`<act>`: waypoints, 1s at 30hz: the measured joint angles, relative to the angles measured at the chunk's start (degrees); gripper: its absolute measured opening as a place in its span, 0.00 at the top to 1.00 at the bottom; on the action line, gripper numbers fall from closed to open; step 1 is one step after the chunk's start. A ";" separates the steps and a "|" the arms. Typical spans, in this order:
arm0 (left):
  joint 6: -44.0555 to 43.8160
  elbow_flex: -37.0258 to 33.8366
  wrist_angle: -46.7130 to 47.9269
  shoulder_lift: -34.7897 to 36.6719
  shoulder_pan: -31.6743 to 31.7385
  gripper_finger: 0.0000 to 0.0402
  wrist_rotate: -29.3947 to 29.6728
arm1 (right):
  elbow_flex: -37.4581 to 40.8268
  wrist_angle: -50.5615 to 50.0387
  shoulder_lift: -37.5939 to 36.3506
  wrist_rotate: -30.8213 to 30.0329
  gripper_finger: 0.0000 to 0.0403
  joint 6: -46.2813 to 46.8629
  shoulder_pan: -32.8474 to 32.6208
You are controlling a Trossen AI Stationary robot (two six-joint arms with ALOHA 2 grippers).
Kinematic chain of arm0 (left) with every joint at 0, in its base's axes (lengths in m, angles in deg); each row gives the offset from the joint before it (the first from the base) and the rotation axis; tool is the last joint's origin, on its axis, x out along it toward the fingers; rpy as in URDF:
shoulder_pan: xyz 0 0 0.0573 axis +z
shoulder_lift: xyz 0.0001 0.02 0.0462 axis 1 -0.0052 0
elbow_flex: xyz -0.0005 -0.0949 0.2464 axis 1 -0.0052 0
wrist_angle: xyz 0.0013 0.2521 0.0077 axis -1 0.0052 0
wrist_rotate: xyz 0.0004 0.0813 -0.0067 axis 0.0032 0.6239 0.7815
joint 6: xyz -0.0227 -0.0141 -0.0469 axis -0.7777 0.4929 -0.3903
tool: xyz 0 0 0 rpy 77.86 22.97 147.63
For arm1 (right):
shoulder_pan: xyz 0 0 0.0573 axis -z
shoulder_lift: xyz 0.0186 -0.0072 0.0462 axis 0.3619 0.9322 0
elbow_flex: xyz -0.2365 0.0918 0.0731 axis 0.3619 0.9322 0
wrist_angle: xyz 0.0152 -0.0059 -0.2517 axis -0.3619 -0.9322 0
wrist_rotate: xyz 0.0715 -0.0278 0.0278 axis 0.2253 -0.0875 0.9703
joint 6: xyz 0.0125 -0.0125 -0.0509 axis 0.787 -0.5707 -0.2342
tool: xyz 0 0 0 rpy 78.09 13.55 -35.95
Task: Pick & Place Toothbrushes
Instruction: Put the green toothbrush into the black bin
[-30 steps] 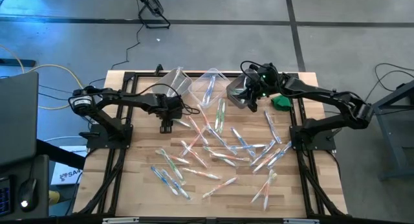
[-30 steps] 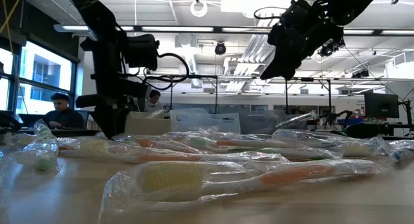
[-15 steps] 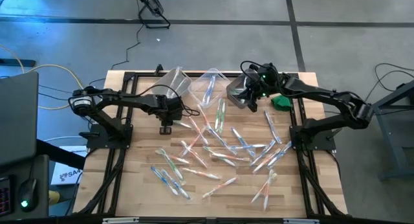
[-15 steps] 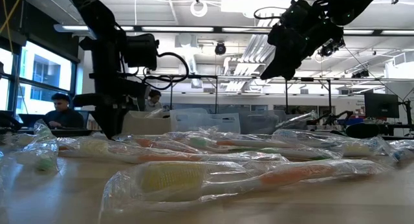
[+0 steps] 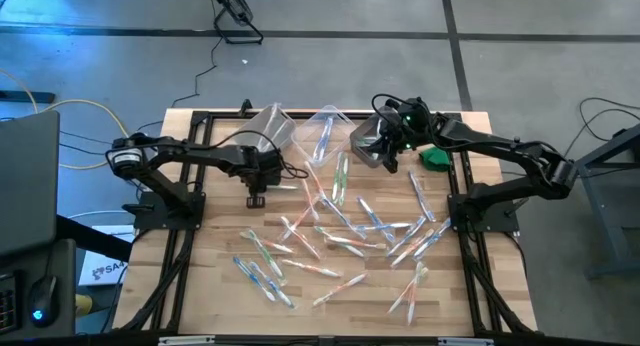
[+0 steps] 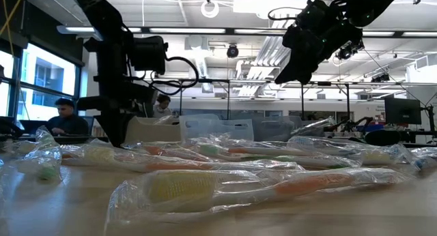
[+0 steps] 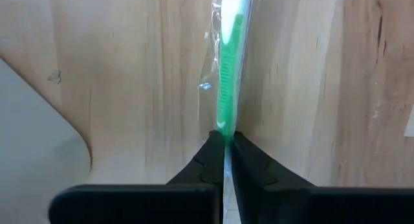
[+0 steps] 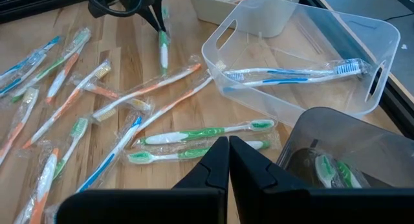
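Several wrapped toothbrushes (image 5: 340, 226) lie scattered over the wooden table, with orange, blue or green handles. My left gripper (image 5: 256, 197) stands at the table's left, pointing down, shut on a green-and-white toothbrush (image 7: 228, 68) that lies apart from the heap; the right wrist view shows this toothbrush (image 8: 163, 52) too. My right gripper (image 8: 228, 149) hangs shut and empty above the grey bin (image 8: 349, 153) at the far right. The grey bin holds green toothbrushes. The clear bin (image 8: 304, 49) holds a blue one. My left gripper pinches the toothbrush's green ribbed handle part (image 7: 224, 128), wrapper included, between its two fingertips. The fingers come steeply from above, one on each side of the handle. The toothbrush lies flat on the wood and runs away from the fingers; the fingers hide what is behind them.
Three plastic bins stand in a row at the far edge (image 5: 325, 131). A small green object (image 5: 433, 156) lies at the far right beside the right arm. In the low view, people (image 6: 65, 116) sit in the room behind the table. Bare wood (image 5: 220, 246) lies near the left front.
My left gripper has kept its place and shut its fingers on the green toothbrush, which has turned a little.
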 joint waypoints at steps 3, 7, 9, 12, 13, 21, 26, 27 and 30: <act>0.56 -0.18 0.58 1.31 0.02 0.99 -0.32 | 0.00 -0.05 0.00 0.00 0.99 0.39 0.02; 0.60 -0.28 0.73 3.75 0.02 1.00 -0.54 | 0.00 -0.46 0.00 0.00 0.99 0.77 0.00; 0.60 -0.28 0.48 5.04 0.02 1.00 -0.94 | 0.00 -0.45 0.00 0.00 0.99 0.79 0.00; 0.62 -0.28 0.25 6.79 0.04 1.00 -1.55 | 0.00 -0.44 0.00 0.00 0.99 0.79 0.00; 0.62 -0.28 -0.01 7.35 0.04 1.00 -1.84 | 0.00 -0.44 0.00 0.00 0.99 0.80 0.00; 0.67 -0.18 -2.24 12.02 0.07 1.00 -4.60 | 0.00 -0.42 0.00 0.00 0.99 0.79 0.02; 0.53 1.04 -3.27 14.41 0.07 1.00 -4.58 | 0.00 -0.39 0.00 0.00 0.99 0.79 0.00; 0.50 1.97 -3.11 14.53 0.07 1.00 -4.58 | 0.00 -0.37 0.00 0.00 0.99 0.79 0.00; 0.60 5.35 -2.72 14.64 0.07 1.00 -4.56 | 0.00 -0.37 0.00 0.00 0.99 0.66 0.01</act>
